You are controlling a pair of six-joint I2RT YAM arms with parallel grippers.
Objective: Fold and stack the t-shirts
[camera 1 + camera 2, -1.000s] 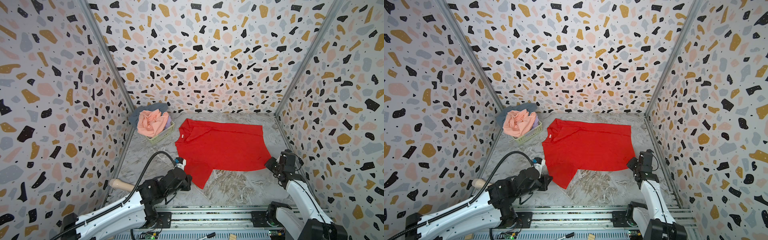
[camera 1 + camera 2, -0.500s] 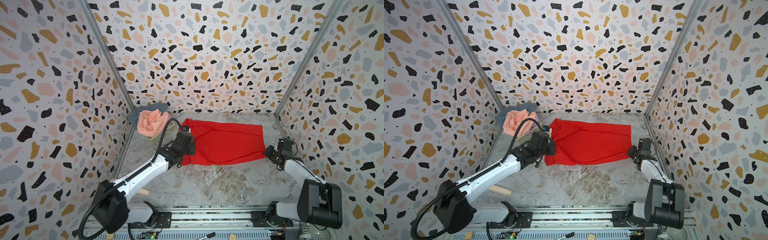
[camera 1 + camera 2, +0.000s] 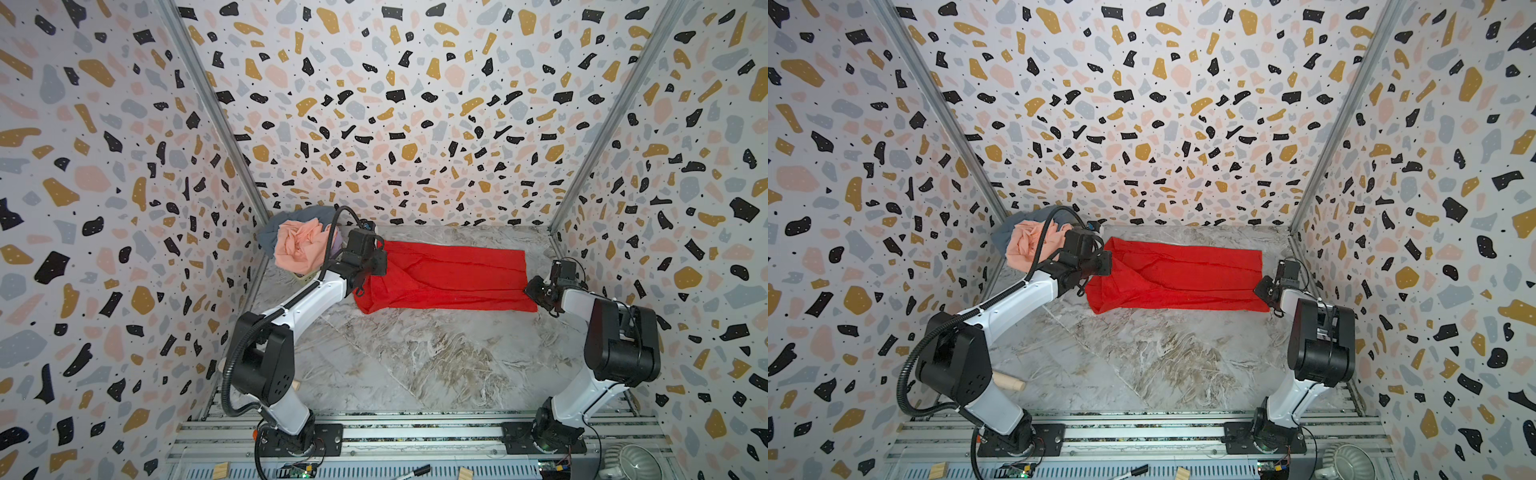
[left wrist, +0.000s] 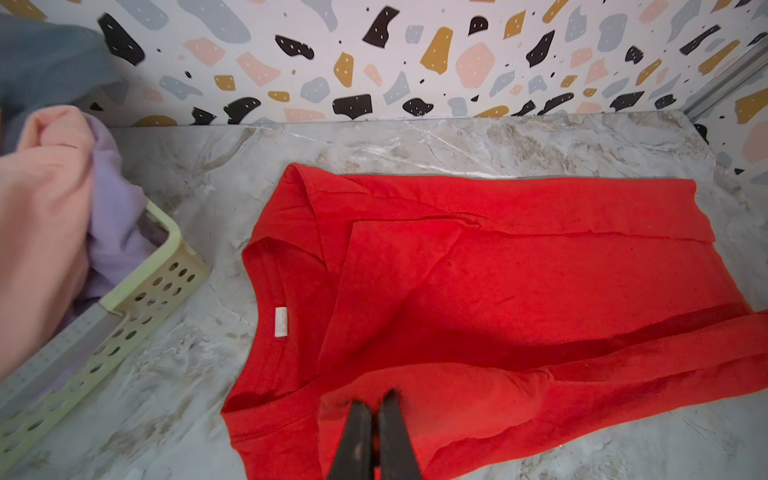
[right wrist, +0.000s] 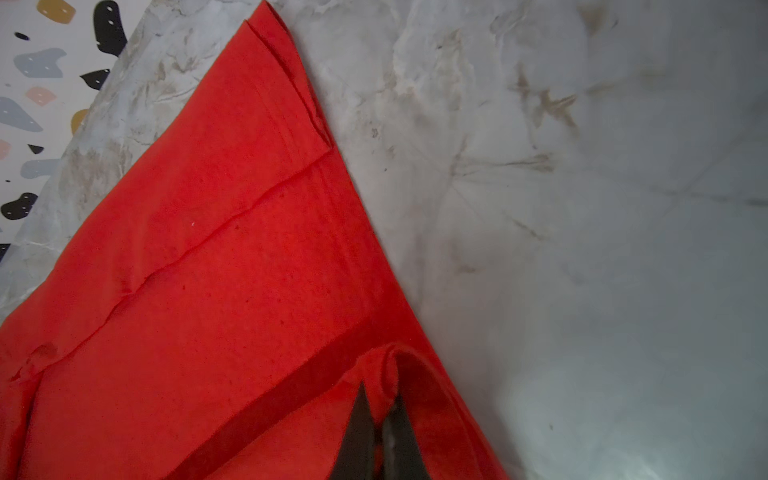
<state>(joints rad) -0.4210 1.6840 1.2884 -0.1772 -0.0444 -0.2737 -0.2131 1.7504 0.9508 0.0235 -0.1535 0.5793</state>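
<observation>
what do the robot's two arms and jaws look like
Both are white tube links with chunky black joint blocks on black base plates. The left arm carries a black ribbed hose looping alongside; the right arm shows only thin black wires. The jaws are slim black tapered blades.

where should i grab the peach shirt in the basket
Probably pinch a raised fold at the top of the peach shirt, coming straight down from above: it's crumpled in a heap standing higher than the basket, whose walls block the sides.

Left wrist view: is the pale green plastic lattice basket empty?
No, a peach-pink cloth t-shirt and a pale lilac one sit in the basket.
</observation>
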